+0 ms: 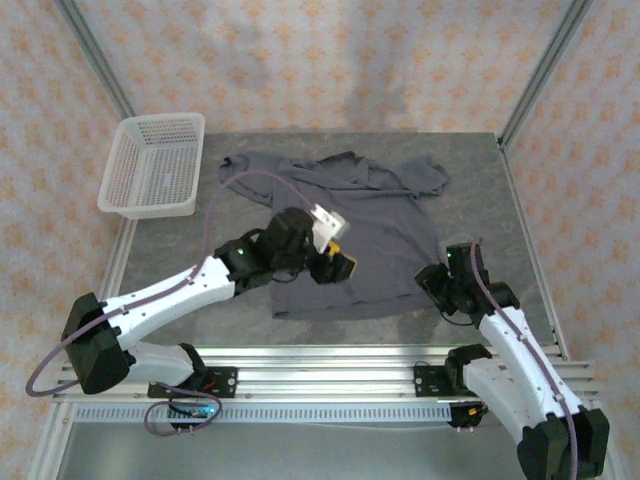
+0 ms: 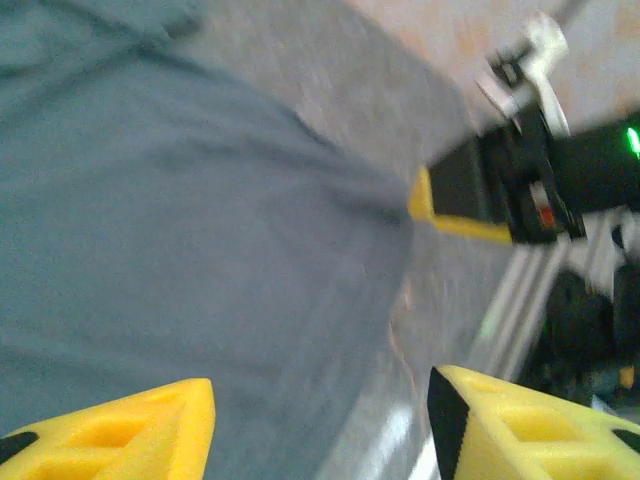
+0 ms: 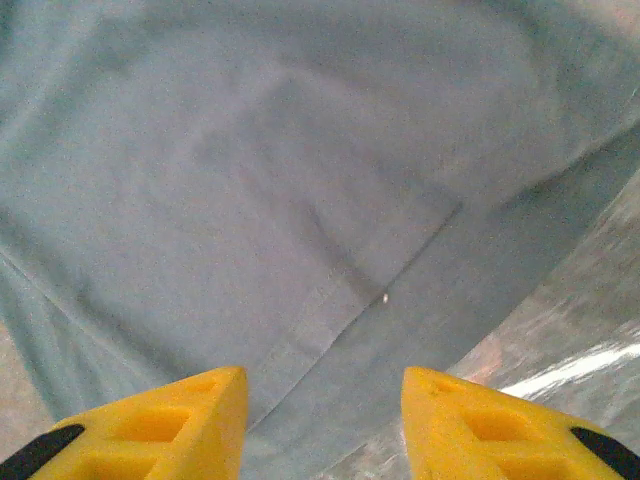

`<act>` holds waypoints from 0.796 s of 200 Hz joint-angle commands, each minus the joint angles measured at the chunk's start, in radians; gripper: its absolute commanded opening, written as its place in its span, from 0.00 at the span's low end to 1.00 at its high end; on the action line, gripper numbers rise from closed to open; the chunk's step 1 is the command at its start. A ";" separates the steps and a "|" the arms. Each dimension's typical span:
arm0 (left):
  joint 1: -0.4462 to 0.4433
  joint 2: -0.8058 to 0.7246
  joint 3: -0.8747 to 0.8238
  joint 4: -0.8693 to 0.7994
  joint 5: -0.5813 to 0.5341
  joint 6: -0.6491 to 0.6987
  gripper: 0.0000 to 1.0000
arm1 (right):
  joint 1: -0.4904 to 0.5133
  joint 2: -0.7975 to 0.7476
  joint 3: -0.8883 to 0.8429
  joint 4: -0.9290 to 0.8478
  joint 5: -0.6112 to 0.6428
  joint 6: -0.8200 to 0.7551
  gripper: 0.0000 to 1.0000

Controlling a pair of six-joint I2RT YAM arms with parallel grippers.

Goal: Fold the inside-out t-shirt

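The inside-out t-shirt (image 1: 385,225) lies spread flat on the grey table, dark slate-grey, with its sleeves and collar bunched at the far edge. My left gripper (image 1: 338,265) hovers over the shirt's near middle. In the left wrist view its yellow fingers (image 2: 110,430) stand apart above the t-shirt (image 2: 180,230), with nothing between them. My right gripper (image 1: 433,279) sits at the shirt's near right edge. It (image 3: 325,425) is open over the stitched hem of the t-shirt (image 3: 300,150), holding nothing.
A white mesh basket (image 1: 155,165) stands at the table's far left corner. Bare grey table (image 1: 490,200) runs along the shirt's right side. Aluminium rails (image 1: 330,365) cross the near edge. The right arm's wrist (image 2: 520,170) shows beyond the shirt's edge.
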 commanded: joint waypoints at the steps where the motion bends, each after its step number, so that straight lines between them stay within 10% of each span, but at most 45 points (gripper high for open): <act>1: -0.037 -0.029 -0.031 -0.001 -0.039 0.019 0.64 | 0.013 0.075 -0.071 0.130 -0.140 0.135 0.43; 159: -0.055 -0.037 -0.109 0.071 -0.139 -0.002 0.66 | 0.064 0.348 -0.028 0.342 -0.073 0.158 0.32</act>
